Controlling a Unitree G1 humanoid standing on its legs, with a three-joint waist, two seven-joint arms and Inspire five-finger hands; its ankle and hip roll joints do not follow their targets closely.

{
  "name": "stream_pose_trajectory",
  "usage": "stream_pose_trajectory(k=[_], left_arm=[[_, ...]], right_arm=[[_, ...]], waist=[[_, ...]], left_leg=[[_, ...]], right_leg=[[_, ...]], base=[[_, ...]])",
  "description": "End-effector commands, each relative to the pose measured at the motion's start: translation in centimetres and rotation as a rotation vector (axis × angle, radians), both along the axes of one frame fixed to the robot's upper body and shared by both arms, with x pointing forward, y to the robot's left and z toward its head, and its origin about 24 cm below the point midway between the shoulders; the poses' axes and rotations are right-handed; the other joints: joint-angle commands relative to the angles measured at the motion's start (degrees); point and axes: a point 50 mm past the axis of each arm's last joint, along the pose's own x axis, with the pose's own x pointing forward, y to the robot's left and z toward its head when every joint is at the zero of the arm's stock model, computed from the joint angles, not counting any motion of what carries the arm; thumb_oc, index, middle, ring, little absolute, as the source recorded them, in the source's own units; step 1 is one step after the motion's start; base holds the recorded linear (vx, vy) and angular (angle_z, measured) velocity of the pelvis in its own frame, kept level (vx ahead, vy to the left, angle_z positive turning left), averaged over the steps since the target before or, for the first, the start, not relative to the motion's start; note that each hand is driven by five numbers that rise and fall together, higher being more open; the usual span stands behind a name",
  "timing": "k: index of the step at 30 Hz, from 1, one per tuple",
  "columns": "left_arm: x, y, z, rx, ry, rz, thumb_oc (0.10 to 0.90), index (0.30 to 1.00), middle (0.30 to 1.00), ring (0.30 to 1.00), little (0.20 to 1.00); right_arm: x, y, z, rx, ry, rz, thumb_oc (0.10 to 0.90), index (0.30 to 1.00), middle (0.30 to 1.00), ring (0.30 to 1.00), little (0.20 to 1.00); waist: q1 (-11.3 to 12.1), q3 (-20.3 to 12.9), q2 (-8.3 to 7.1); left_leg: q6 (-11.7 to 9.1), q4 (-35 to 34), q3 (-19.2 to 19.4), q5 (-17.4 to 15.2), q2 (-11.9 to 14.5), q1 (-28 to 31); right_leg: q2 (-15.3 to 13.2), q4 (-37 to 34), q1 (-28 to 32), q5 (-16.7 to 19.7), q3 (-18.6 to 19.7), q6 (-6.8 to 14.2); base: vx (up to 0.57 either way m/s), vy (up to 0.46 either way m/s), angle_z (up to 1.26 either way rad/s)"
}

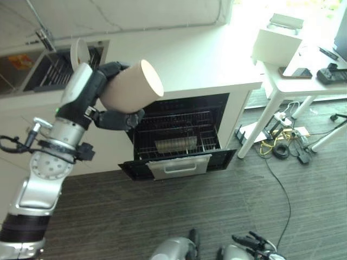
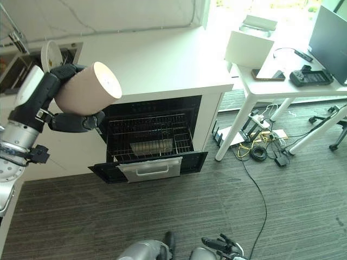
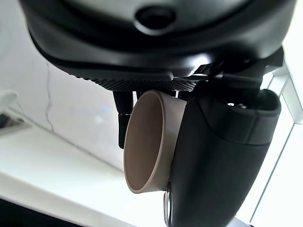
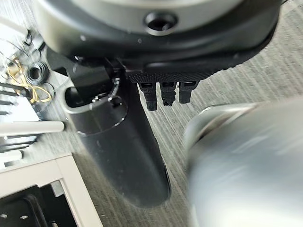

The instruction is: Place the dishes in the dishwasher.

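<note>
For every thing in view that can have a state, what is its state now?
Beige plastic cup: held sideways in the air, mouth away from the dishwasher.
Left hand: shut on the cup.
Right hand: open, fingers straight, over the floor.
Black dishwasher: open, wire rack pulled out.
White plate: upright by the sink.

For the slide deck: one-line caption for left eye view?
Left hand holds beige cup above open dishwasher.

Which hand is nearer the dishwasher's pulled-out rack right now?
Left. The left hand holds the beige cup well above the rack and to its left; the right hand hangs low over the floor.
</note>
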Motion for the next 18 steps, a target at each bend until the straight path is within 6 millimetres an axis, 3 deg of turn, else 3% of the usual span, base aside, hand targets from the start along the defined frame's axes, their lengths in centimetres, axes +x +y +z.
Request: stream_pose_trajectory(k=[1,6,8,16,18], left_arm=[[-1.8,-1.2,5.7,0.0,-0.289,-0.035,0.4,0.3,0.3,0.3,0.3],[-1.9,-1.0,6.2,0.017,-0.275,-0.028,0.4,0.3,0.3,0.3,0.3],[-2.0,-0.9,6.4,0.021,-0.269,-0.027,0.4,0.3,0.3,0.3,0.3],[-2.5,-0.1,6.5,0.02,-0.239,0.017,0.4,0.3,0.3,0.3,0.3],[-2.6,0.2,6.9,0.027,-0.235,0.04,0.4,0.3,0.3,0.3,0.3]], right_arm=[[-0.6,-2.9,0.7,-0.071,0.01,0.0,0.8,0.9,0.9,0.9,0.9],[-1.0,-2.8,0.5,-0.058,0.042,0.024,0.8,0.9,0.9,0.9,0.9],[-1.2,-2.8,0.4,-0.055,0.048,0.034,0.8,0.9,0.9,0.9,0.9],[0.1,-3.0,0.9,-0.069,0.019,0.107,0.8,0.9,0.9,0.9,0.9],[0.4,-3.3,1.2,-0.068,0.01,0.122,0.8,0.9,0.9,0.9,0.9]], waist=[[-0.9,-2.3,0.87],[-0.8,-3.8,-0.73],[-0.5,-4.6,-0.86],[0.8,-6.7,-1.11],[0.8,-6.6,-0.74]], left_leg=[[-7.8,-6.9,-4.7,-1.6,3.2,4.2],[-7.8,-6.9,-5.0,-3.9,3.2,4.4],[-8.2,-6.9,-5.1,-4.0,4.0,4.3],[-11.4,-6.9,-2.9,-2.6,9.9,4.7],[-13.1,-6.9,-2.5,-1.1,12.4,4.2]], right_leg=[[0.9,-3.0,0.6,5.3,-0.3,3.5],[-1.3,-3.0,-3.4,6.7,4.3,6.0],[-1.1,-3.0,-3.3,5.8,4.7,5.9],[0.3,-3.0,0.4,1.6,0.2,3.7],[1.5,-3.0,1.5,0.1,-1.4,2.4]], base=[[0.07,-0.098,0.11],[0.12,-0.178,0.29],[0.15,-0.226,0.5],[0.16,-0.232,0.32],[0.16,-0.302,0.26]])
